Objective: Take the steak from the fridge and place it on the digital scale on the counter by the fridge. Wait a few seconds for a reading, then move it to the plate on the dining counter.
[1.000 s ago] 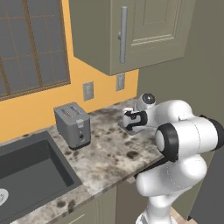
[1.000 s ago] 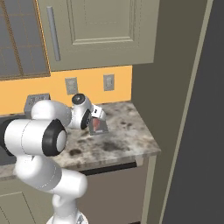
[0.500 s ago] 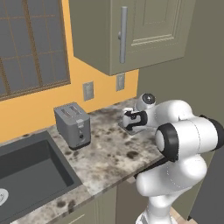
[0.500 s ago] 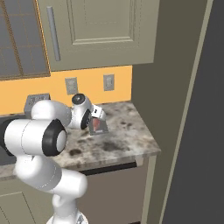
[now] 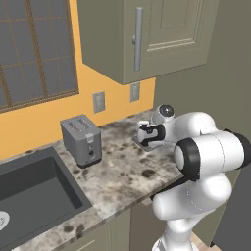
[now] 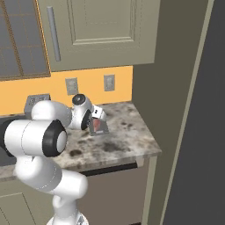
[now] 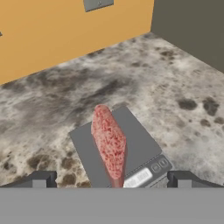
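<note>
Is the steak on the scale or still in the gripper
On the scale. The steak lies across the digital scale; the gripper is open, fingertips apart on either side.

— What do we list for walls and openings?
— We list an orange wall point(image 5: 46, 120) with two grey outlets point(image 5: 99, 101), and a dark grid-paned window point(image 5: 34, 46) at the left.
— And furniture?
— We record an olive-grey upper cabinet point(image 5: 162, 34) with a grey bar handle point(image 5: 138, 38), a dark sink basin point(image 5: 29, 196) and a boxy silver toaster point(image 5: 81, 140) just beside it.
</note>
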Controlling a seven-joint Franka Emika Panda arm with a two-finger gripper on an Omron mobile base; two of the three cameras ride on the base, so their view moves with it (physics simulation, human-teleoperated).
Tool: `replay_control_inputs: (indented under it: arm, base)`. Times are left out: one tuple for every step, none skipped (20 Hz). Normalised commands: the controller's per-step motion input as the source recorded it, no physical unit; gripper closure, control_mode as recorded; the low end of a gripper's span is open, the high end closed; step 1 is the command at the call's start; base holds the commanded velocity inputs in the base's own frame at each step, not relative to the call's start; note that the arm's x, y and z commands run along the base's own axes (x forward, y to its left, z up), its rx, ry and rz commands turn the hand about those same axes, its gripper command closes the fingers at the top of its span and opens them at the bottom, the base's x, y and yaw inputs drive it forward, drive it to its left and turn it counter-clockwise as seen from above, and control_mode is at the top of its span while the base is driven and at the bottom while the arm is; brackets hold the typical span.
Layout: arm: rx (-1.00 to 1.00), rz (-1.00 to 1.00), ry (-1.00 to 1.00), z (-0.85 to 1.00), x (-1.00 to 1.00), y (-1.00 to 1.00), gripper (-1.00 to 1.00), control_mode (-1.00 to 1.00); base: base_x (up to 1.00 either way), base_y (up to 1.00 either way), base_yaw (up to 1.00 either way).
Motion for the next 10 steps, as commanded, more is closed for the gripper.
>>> replay_control_inputs:
  arm:
    - [0.0, 0.0, 0.0, 0.0, 0.0, 0.0, -1.0, -1.0]
    - [0.0, 0.0, 0.0, 0.0, 0.0, 0.0, -1.0, -1.0]
    - [0.0, 0.0, 0.0, 0.0, 0.0, 0.0, -1.0, -1.0]
    - [0.0, 0.0, 0.0, 0.0, 0.0, 0.0, -1.0, -1.0]
    - [0.0, 0.0, 0.0, 0.0, -0.02, 0.0, -1.0, -1.0]
    - [0.0, 0.0, 0.0, 0.0, 0.0, 0.0, -1.0, -1.0]
    - [0.0, 0.0, 0.0, 0.0, 0.0, 0.0, -1.0, -1.0]
    - [0.0, 0.0, 0.0, 0.0, 0.0, 0.0, -1.0, -1.0]
    - [0.0, 0.0, 0.0, -0.2, 0.0, 0.0, -1.0, -1.0]
    - [0.0, 0.0, 0.02, -0.22, 0.0, 0.0, -1.0, -1.0]
  base:
    - [0.0, 0.0, 0.0]
    - [0.0, 0.0, 0.0]
    - [0.0, 0.0, 0.0]
    - [0.0, 0.0, 0.0]
    - [0.0, 0.0, 0.0]
    - [0.0, 0.0, 0.0]
    - [0.0, 0.0, 0.0]
    - [0.0, 0.0, 0.0]
    - [0.0, 0.0, 0.0]
    - [0.0, 0.0, 0.0]
